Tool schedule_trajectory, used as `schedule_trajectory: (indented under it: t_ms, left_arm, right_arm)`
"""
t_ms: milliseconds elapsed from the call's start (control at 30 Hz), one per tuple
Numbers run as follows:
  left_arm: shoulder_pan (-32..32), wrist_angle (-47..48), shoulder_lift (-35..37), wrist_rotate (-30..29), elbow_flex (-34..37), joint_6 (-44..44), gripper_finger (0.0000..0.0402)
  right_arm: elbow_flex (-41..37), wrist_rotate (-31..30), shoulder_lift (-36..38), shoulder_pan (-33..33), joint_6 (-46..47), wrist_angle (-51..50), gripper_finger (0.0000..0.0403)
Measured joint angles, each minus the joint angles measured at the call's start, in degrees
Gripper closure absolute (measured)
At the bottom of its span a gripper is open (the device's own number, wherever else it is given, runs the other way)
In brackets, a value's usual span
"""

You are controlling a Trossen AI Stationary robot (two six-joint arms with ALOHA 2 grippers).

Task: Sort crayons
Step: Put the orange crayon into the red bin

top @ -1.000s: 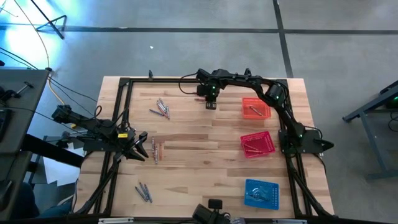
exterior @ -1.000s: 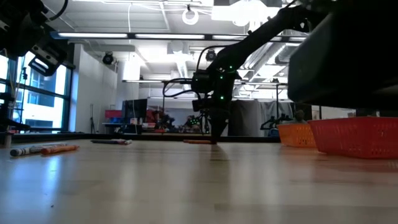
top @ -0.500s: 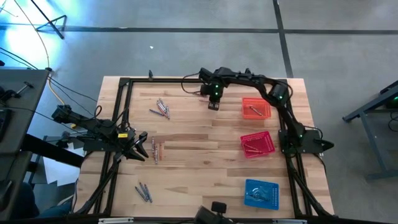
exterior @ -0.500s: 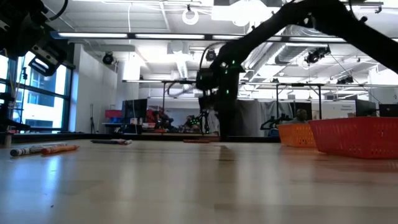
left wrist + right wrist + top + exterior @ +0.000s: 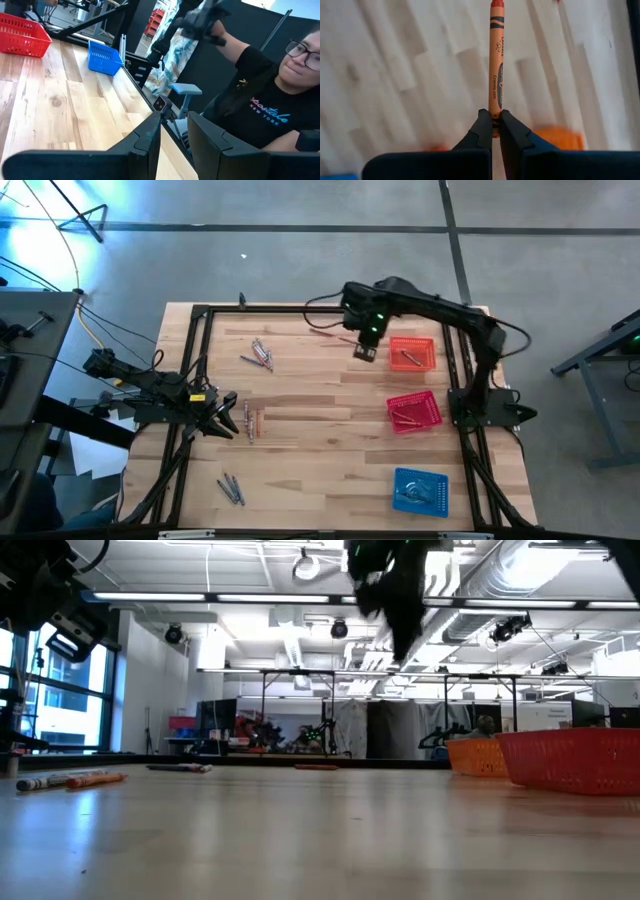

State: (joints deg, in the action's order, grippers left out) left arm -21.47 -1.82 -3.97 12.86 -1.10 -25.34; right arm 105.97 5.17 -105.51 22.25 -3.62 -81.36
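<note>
My right gripper hangs high over the table's far side, just left of the orange basket, and is shut on an orange crayon. In the low view it shows as a dark shape near the top. At the left edge my left gripper lies level and open with nothing between its fingers, beside a few crayons lying flat on the wood. More crayons lie at the far left and near left. My right gripper pinches the orange crayon by one end between its two fingertips. The gripper points down from above. The rest of the crayon sticks out straight past the fingertips, lifted clear of the table.
A red basket and a blue basket stand along the right side, each with crayons in it, as does the orange one. One crayon lies by the far edge. A person in a black T-shirt sits beyond the table.
My right gripper has risen steeply from the tabletop at the far middle and gone toward the table's right edge, up to the orange basket, rolling a little. The orange crayon has come up with it, lifted clear of the wood.
</note>
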Motion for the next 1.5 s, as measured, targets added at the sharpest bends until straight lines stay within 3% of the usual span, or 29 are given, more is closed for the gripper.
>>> schedule_trajectory:
  t_ms: [367, 533, 767, 1033, 1333, 1500]
  left_arm:
    - [0.0, 0.0, 0.0, 0.0, 0.0, 0.0, 0.0316]
    - [0.0, 0.0, 0.0, 0.0, 0.0, 0.0, 0.0316]
    - [0.0, 0.0, 0.0, 0.0, 0.0, 0.0, 0.0316]
    - [0.0, 0.0, 0.0, 0.0, 0.0, 0.0, 0.0316]
    - [0.0, 0.0, 0.0, 0.0, 0.0, 0.0, 0.0316]
    - [0.0, 0.0, 0.0, 0.0, 0.0, 0.0, 0.0316]
  right_arm:
    - [0.1, -10.6, 16.6, -19.4, 19.8, -7.4, 0.0402]
    - [0.1, -14.9, 19.9, -26.7, 26.1, -8.8, 0.0402]
    - [-2.8, -15.3, 20.1, -34.4, 31.8, -8.6, 0.0402]
    - [-23.2, -13.3, 26.2, -41.0, 44.2, -7.6, 0.0402]
    - [-46.5, -10.4, 40.4, -44.8, 57.5, 11.3, 0.0402]
    - [-56.3, -9.5, 45.3, -44.9, 61.6, 14.1, 0.0402]
